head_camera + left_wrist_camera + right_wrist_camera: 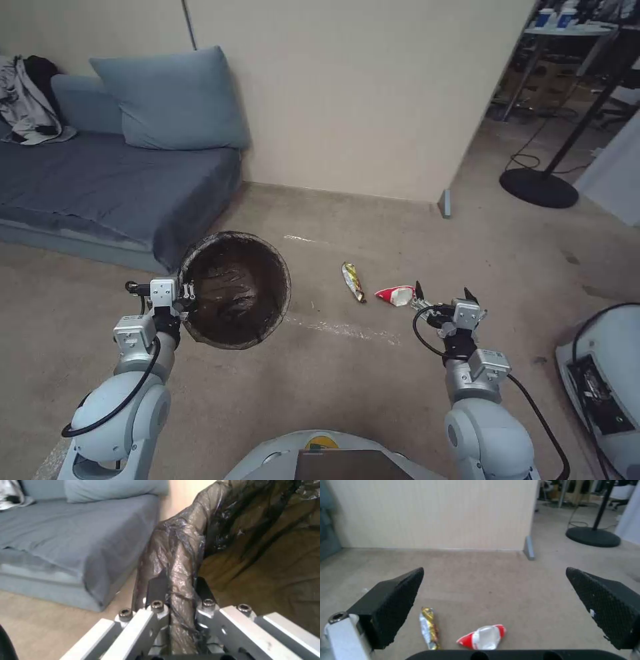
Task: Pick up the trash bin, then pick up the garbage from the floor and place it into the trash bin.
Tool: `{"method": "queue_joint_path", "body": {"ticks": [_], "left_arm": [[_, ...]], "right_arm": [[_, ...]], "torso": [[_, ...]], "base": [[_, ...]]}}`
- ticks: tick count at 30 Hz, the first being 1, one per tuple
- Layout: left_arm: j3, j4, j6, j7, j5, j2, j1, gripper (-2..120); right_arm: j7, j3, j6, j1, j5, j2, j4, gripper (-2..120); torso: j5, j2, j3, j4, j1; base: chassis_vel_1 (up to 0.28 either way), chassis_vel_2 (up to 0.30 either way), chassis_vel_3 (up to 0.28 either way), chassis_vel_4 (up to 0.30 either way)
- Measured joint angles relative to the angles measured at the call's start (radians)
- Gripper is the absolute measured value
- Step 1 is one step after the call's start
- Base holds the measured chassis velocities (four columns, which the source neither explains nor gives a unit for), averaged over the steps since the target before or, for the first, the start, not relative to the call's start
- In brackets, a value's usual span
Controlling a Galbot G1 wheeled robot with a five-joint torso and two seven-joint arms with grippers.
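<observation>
We hold the trash bin (235, 290) off the floor with our left claw (189, 291), whose fingers are pinched onto the bag-lined rim; in the left wrist view the dark liner is squeezed between the two pads (156, 590). Our right claw (443, 293) hangs spread wide just beside the red-and-white packet (395, 295), on the side away from the bin.

We judge the step in hand to be picking up that packet. To do it well, we should bring the spread claw down so one finger lands on each side of the packet, which in the right wrist view (483, 637) already lies roughly between the fingers and low in the frame. The packet looks flat and crumpled, so we should go low enough to catch an edge without dragging on the carpet, and keep the bin level meanwhile.

Counting: one trash bin, two pieces of garbage on the floor. The second piece, a yellow-and-silver wrapper (353, 282), lies between the bin and the packet, near the packet but apart from it.
</observation>
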Motion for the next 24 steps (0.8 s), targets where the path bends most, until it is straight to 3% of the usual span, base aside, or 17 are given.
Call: {"method": "queue_joint_path", "body": {"ticks": [24], "left_arm": [[-0.001, 0.015, -0.005, 0.003, -0.015, 0.002, -0.008, 3]], "right_arm": [[-0.007, -0.004, -0.002, 0.008, -0.005, 0.006, -0.013, 100]], "torso": [[0.0001, 0.0, 0.0, 0.0005, 0.0]], "base": [[-0.048, -0.044, -0.044, -0.047]]}}
